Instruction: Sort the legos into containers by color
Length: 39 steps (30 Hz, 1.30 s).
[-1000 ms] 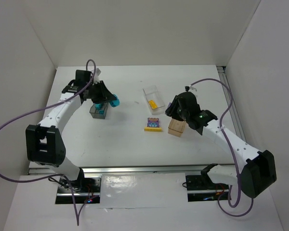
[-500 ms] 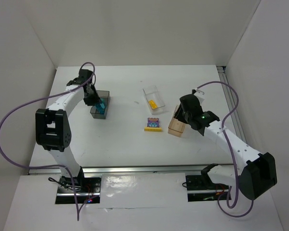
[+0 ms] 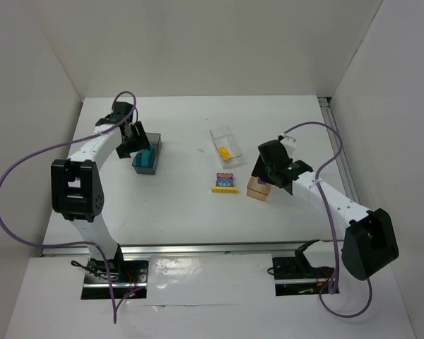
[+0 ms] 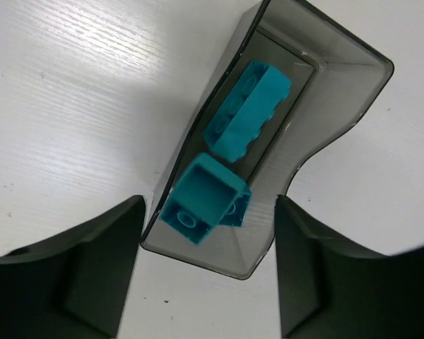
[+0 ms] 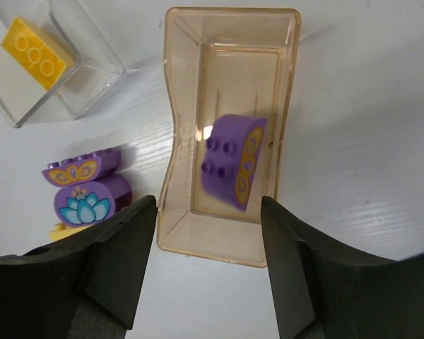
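While both arms hang over boxes on the white table [image 3: 184, 205], neither pincer grasps anything. Toward the left edge, the left gripper [image 4: 208, 206] stands released, its 2 dark fingers [image 4: 71, 275] spread wide over the near end of the dark grey box [image 4: 339, 92]. Inside that box lie a long teal brick [image 4: 247, 109] at the far end and a square teal brick [image 4: 201, 201] just beside it, tipped so its hollow underside shows. Right of the table's middle, the right gripper [image 5: 208, 205] is likewise released, with its fingers [image 5: 92, 275] apart above the tan box [image 5: 230, 28]. That box holds 1 purple brick [image 5: 233, 162] with a gold pattern on its curved face. Just left of the tan box, 2 more purple pieces [image 5: 85, 187] sit together on the table, with a yellow plate [image 5: 56, 229] showing beneath them. Beyond these, toward the far edge, the clear box [image 5: 92, 78] holds 1 yellow brick [image 5: 37, 51] lying with its hollow underside showing.
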### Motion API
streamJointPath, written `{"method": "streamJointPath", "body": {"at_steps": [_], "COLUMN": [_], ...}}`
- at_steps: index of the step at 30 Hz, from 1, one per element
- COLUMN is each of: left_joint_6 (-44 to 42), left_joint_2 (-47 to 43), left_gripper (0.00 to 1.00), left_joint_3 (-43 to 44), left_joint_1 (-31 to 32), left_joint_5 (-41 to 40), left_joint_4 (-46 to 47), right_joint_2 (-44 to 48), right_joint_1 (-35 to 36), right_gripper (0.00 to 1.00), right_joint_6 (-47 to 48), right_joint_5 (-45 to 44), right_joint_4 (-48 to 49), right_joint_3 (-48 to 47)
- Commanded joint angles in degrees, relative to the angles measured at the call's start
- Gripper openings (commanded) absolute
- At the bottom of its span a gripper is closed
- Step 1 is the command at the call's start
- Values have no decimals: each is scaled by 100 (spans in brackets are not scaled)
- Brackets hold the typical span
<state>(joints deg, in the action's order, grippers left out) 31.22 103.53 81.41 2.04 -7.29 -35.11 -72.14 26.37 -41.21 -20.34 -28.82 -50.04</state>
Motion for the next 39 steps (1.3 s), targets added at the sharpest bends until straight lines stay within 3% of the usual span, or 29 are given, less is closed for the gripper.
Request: {"method": "streamJointPath", "body": {"at_steps": [1, 2, 4, 7, 13, 19, 27, 39], "left_joint_6": [-55, -116, -116, -248, -467, -240, -169, -117], "left_joint_2": [-157, -209, -315, -482, -1175, -1765, -2082, -1977], "left_gripper": [81, 89, 91, 91, 88, 85, 84, 83], "left_joint_3": [218, 218, 332, 463, 525, 25, -380, -600], "left_joint_1": [-29, -29, -29, -29, 304, 797, 903, 1070], "left_joint_5": [96, 157, 158, 158, 439, 755, 913, 966], "left_joint_4": [13, 13, -48, -110, -180, -40, 22, 22], "right_joint_2": [-230, -230, -397, -397, -248, -1319, -2716, -3455], "right_joint_1": [-35, -35, -35, -35, 938, 1898, 1951, 1670], "right_gripper": [70, 76, 85, 85, 80, 94, 100, 100], "right_joint_6": [-71, -71, -71, -10, 736, 1115, 861, 404], "right_joint_5": [-391, -392, -524, -585, -524, -435, -199, -269], "right_joint_4": [52, 52, -19, -89, 385, 35, -80, 16], "right_joint_3": [65, 65, -111, -242, -506, -1428, -2184, -2273]}}
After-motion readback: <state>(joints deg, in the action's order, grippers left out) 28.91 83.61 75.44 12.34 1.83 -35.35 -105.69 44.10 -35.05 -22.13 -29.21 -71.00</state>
